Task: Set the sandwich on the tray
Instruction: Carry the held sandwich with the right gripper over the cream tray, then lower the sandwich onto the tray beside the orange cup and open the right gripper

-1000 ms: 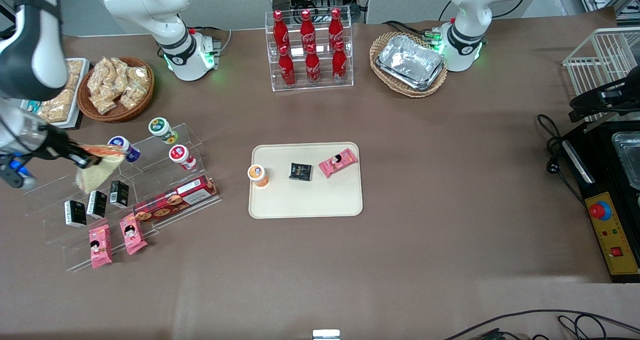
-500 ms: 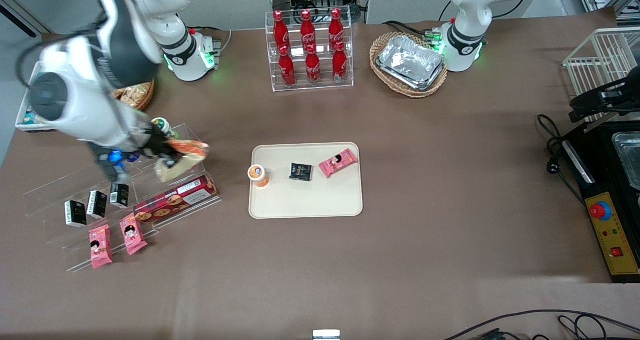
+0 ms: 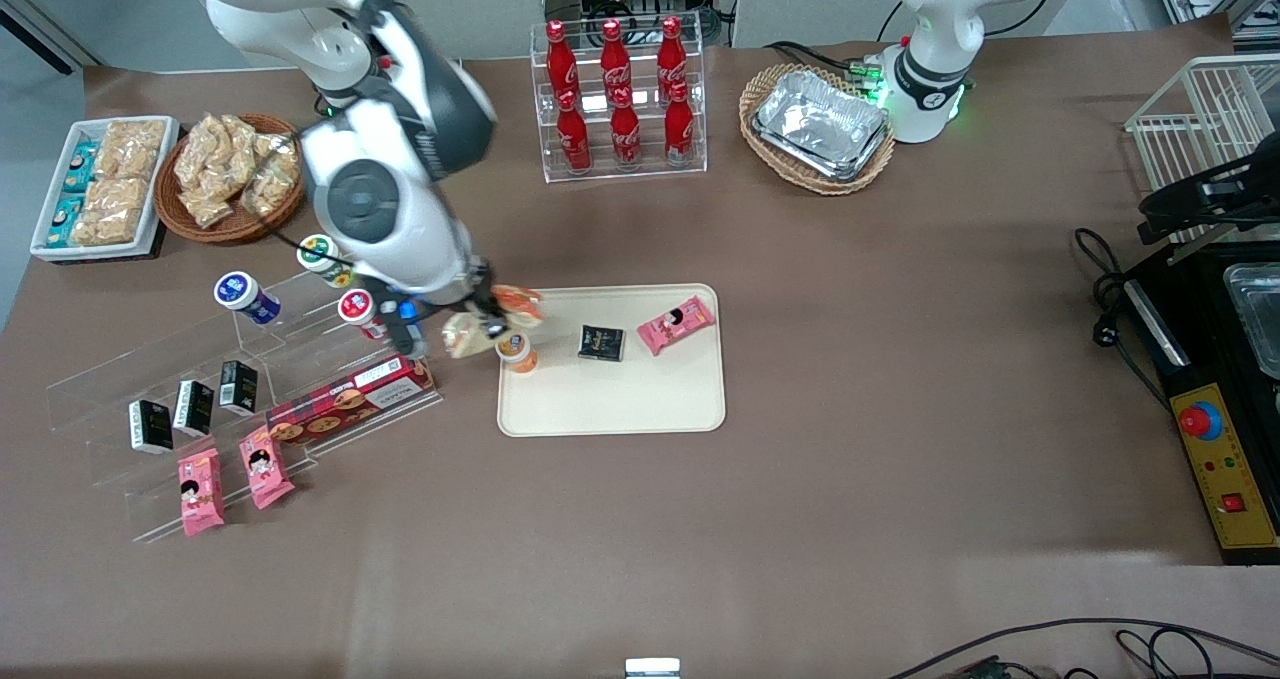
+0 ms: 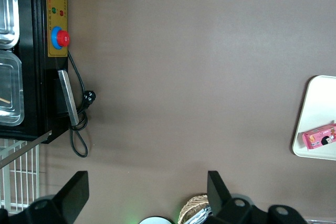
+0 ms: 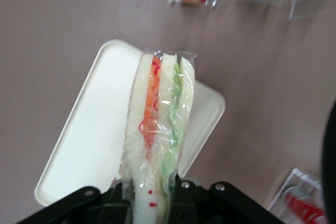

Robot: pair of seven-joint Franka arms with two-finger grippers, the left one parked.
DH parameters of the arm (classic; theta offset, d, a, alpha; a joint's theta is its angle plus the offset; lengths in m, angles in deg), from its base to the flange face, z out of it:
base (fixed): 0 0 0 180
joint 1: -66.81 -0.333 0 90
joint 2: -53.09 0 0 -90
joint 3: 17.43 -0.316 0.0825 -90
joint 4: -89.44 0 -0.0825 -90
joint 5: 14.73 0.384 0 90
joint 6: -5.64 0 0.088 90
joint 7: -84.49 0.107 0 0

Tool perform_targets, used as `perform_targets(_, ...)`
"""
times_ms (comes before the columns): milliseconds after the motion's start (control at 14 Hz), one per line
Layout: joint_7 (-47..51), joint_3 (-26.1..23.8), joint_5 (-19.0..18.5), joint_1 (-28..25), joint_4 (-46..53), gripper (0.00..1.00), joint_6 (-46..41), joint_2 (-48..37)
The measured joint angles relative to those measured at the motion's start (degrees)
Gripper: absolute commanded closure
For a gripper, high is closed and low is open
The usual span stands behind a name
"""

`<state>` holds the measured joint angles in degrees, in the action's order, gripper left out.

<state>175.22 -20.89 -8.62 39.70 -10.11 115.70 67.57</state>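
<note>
your end effector, clamped on the sandwich, has swung from the snack shelves to the tray's nine o'clock edge; lowering and release remain.

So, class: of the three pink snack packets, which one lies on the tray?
The pink packet on the cream tray, beside the black packet; the other two sit on the acrylic stand. The claw grips the sandwich.

The sandwich hides much of the tray, its held end cut off.
</note>
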Motion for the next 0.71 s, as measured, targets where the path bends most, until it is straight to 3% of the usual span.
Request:
perform_targets(429, 11.84, 9.95, 0.99, -13.91, 4.32, 0.93, 8.88, 10.29)
perform_targets(714, 17.8, 11.08, 1.63, -15.78, 10.38, 0.92, 13.59, 18.61)
